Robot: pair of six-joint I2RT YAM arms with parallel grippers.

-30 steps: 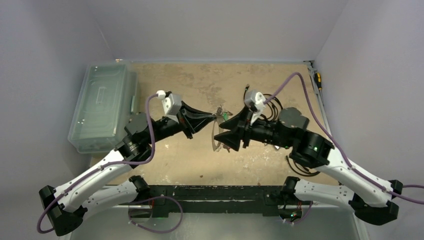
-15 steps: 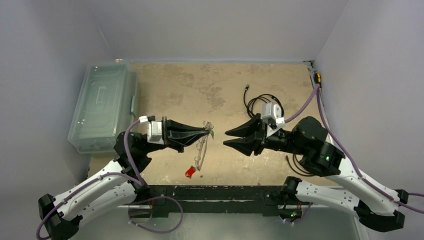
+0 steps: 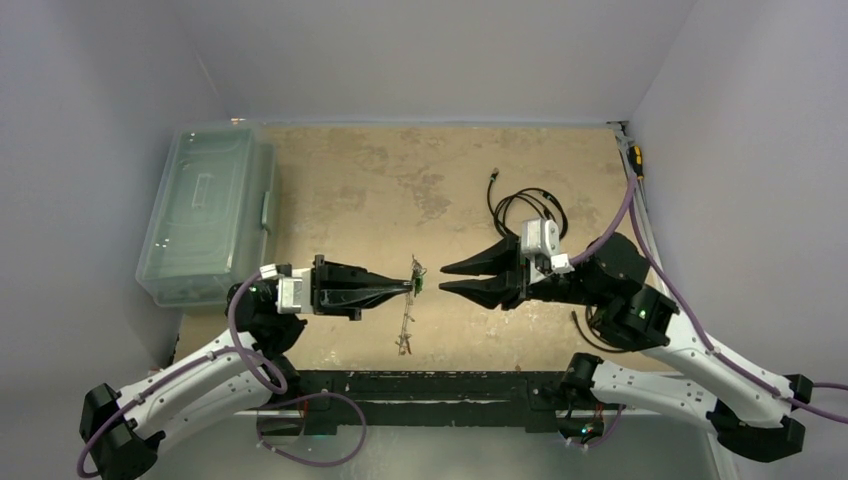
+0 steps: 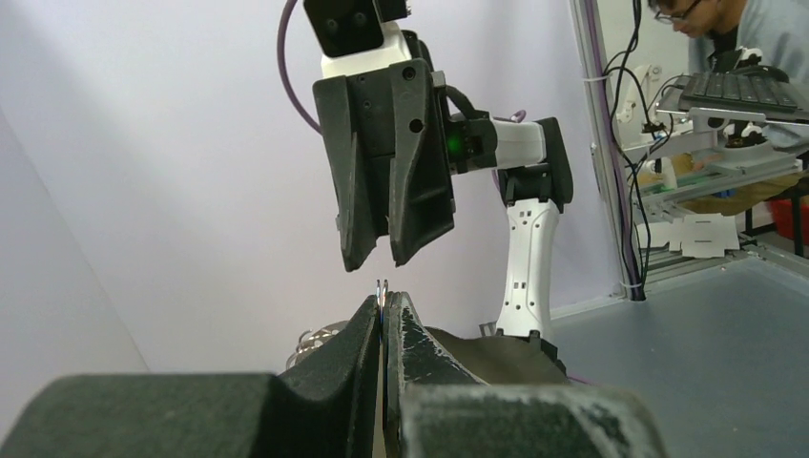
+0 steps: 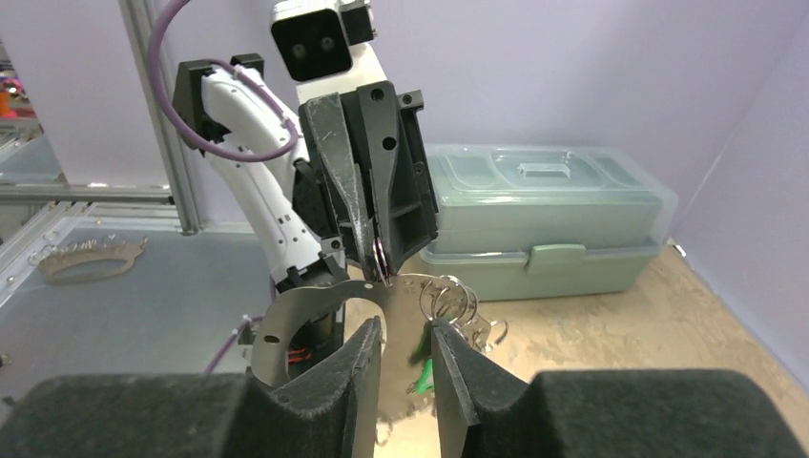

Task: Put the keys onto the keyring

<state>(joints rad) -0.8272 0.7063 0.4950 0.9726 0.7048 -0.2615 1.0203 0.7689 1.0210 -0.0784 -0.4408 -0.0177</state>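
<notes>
Fingers of the right hand [image 5: 405,329] stand nearest in its own wrist view. They are parted with nothing between them, just short of the keyring [image 5: 315,301]. That loop hangs in the air above the table [image 3: 350,180]. The left hand [image 5: 377,275] pinches it by the rim, jaws clamped together on it. Beside the pinch a bunch of keys [image 5: 456,303] on small split rings dangles from the loop, with one green head [image 5: 421,375] lowest; other colours I cannot tell. Judging by that bunch, the threading looks largely done. I can make out no loose key on the table, so little may be left beyond setting the ring down. Farther off lie a black cable [image 3: 525,205] and a clear plastic box [image 3: 205,215].
</notes>
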